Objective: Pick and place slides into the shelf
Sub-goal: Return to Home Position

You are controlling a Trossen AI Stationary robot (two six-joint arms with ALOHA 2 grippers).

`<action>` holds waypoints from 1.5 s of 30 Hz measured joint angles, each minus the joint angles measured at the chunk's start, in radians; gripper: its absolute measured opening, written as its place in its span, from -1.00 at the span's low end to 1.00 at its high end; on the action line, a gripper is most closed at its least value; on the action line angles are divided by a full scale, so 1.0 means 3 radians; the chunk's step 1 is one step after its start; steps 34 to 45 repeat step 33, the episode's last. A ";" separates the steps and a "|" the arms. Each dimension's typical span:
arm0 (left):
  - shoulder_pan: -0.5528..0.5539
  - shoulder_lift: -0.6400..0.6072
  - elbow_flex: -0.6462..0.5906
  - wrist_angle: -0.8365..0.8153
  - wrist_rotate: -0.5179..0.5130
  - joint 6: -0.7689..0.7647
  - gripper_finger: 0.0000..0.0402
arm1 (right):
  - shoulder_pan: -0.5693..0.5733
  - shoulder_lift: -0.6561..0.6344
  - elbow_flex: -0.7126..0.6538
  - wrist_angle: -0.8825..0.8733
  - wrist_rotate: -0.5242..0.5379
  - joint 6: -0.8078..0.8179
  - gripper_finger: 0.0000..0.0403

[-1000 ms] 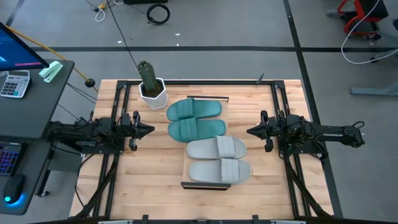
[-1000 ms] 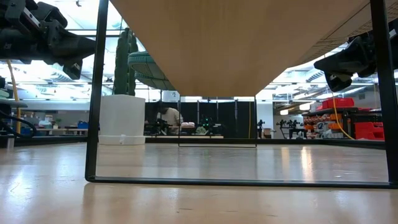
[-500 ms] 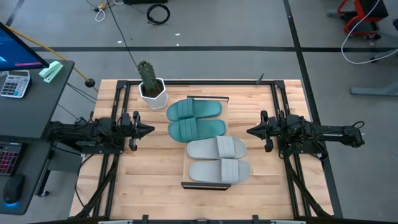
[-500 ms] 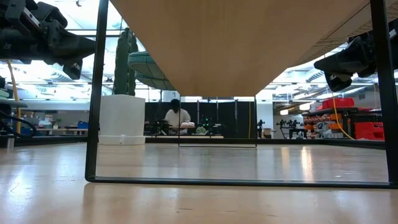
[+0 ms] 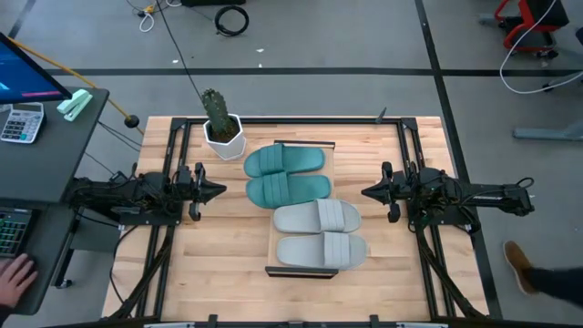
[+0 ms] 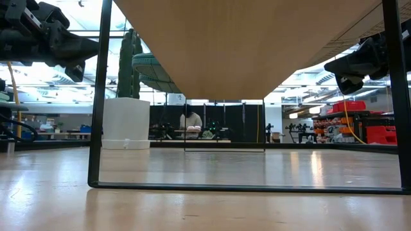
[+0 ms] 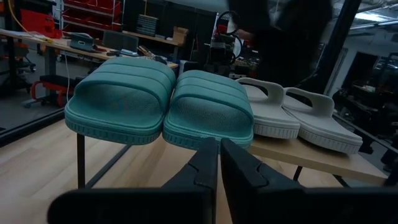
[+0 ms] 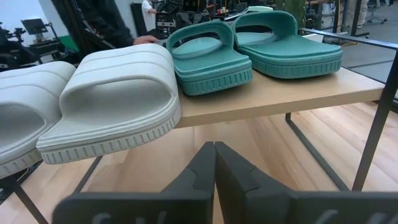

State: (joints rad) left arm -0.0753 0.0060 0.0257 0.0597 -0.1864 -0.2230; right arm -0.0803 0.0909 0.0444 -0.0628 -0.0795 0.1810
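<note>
Two teal slides (image 5: 285, 176) and two light grey slides (image 5: 319, 234) lie side by side, soles down, on the light wooden shelf (image 5: 330, 151) in the table's middle. The teal pair (image 7: 161, 106) sits at the far end, the grey pair (image 8: 87, 99) at the near end. My left gripper (image 5: 221, 190) hovers shut, level, left of the shelf, pointing at the teal slides. My right gripper (image 5: 365, 192) hovers shut, level, right of the shelf. Neither holds anything.
A cactus in a white pot (image 5: 221, 128) stands at the far left of the table, close to the shelf's far end. A desk with a calculator (image 5: 20, 121) is off the table's left. A person's hand (image 5: 14, 278) and a shoe (image 5: 519, 264) show beside the table.
</note>
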 joint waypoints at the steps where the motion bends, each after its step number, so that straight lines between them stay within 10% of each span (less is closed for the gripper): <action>1: 0.0001 0.0000 0.0000 0.0000 -0.0001 -0.0001 -0.89 | 0.0000 0.0000 0.0000 0.0000 0.0000 0.0000 -0.92; 45: 0.0001 0.0001 0.0000 0.0000 0.0000 -0.0003 -0.82 | 0.0000 0.0000 0.0000 -0.0001 0.0000 0.0000 -0.91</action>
